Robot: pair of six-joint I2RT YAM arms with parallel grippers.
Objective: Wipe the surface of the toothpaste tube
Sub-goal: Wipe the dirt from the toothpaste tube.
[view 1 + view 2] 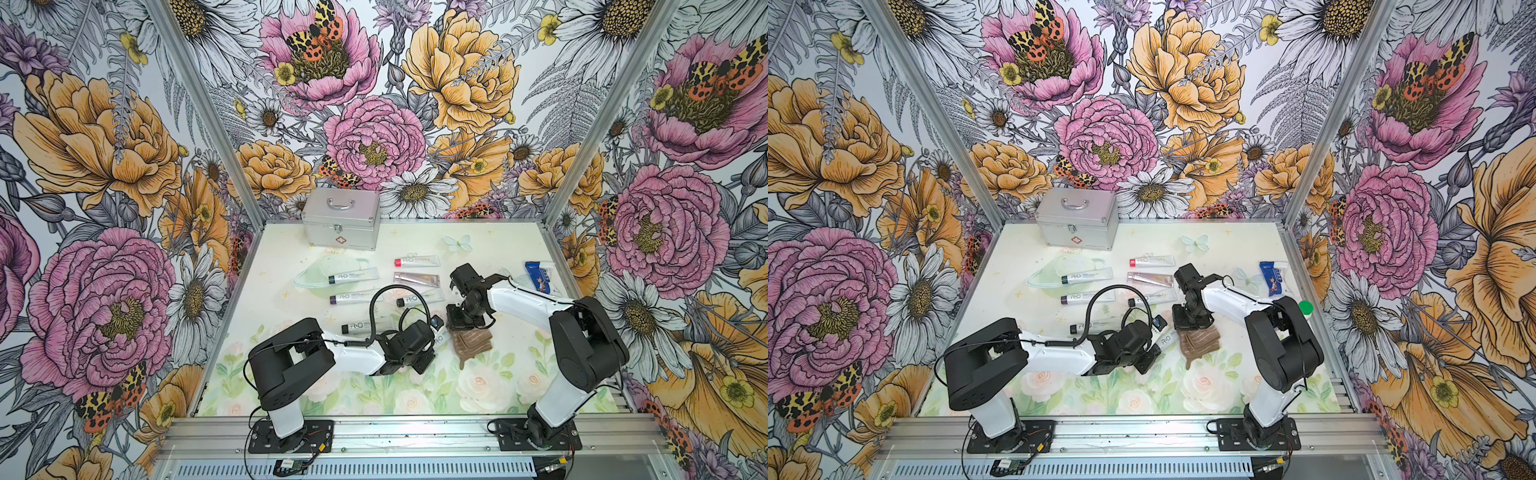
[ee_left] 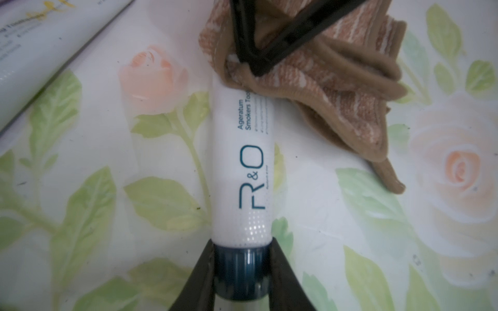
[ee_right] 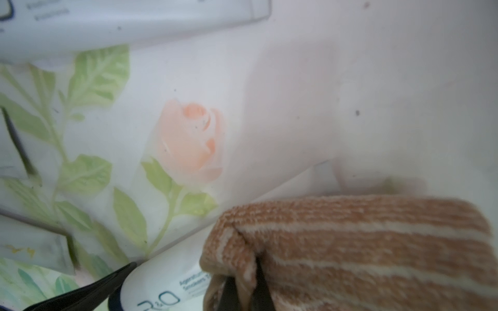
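The left gripper (image 2: 242,243) clamps the toothpaste tube (image 2: 242,161) by its cap (image 2: 239,274); the right gripper (image 3: 244,292) pinches a striped cloth (image 3: 363,242) lying on the tube's far end.

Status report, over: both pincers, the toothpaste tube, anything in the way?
Left pincer shut on toothpaste tube, at its cap. Right pincer shut on brown cloth, cloth over tube's other end. Nothing blocking.

Lab cell: aluminium frame (image 1: 415,432), floral walls (image 1: 374,104)
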